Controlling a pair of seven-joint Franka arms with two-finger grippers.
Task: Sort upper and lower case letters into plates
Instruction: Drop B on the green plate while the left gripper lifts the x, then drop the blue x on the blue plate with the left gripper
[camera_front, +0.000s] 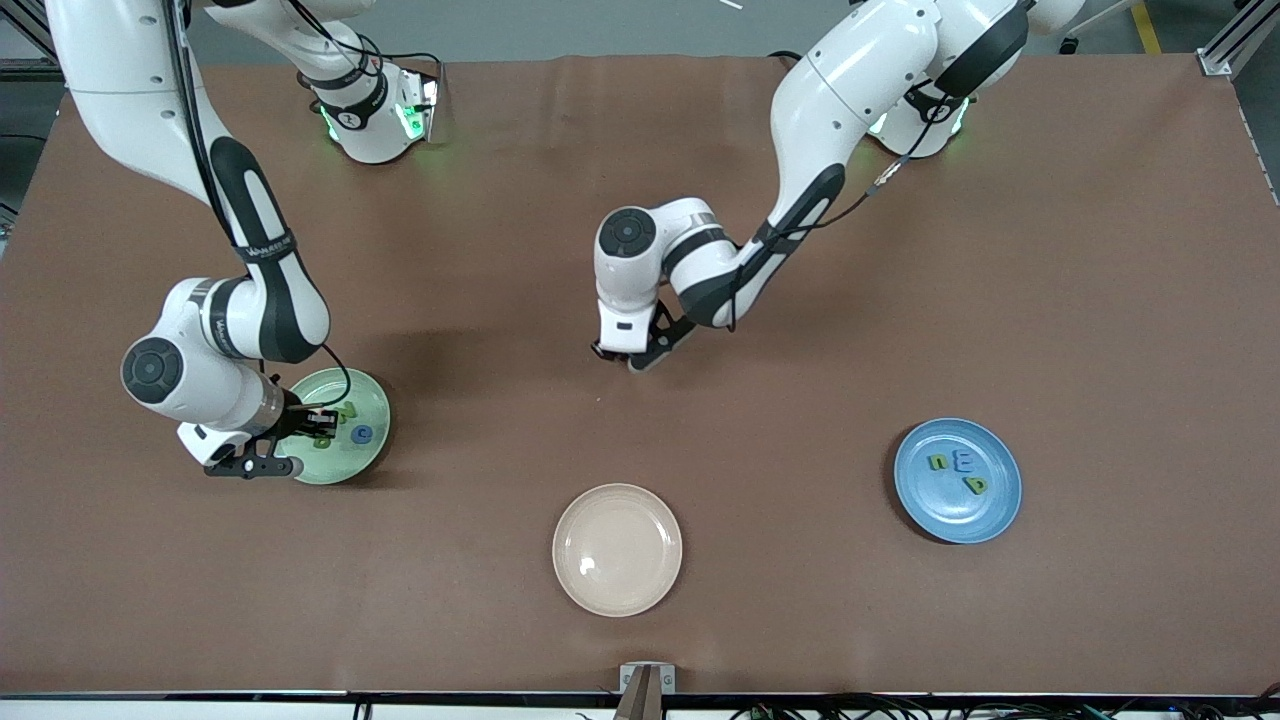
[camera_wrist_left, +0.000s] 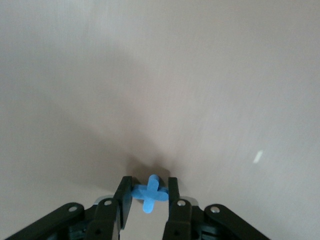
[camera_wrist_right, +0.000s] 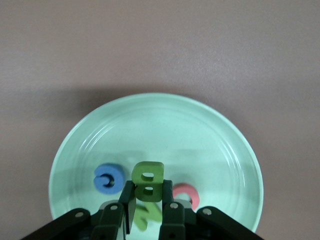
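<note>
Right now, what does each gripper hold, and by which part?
Left gripper: blue x, fingers on two opposite arm tips. Right gripper: green B, at its lower half.

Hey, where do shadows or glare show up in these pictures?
Front view: a bright glint on the cream plate. Left wrist view: a dark shadow under the blue x in the left pincer. Right wrist view: soft shadow beside the mint plate.

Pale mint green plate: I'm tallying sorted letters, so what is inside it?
In the pale mint green plate lie a blue G, a red letter and a green letter, both partly covered by the right gripper, which holds a green B.
</note>
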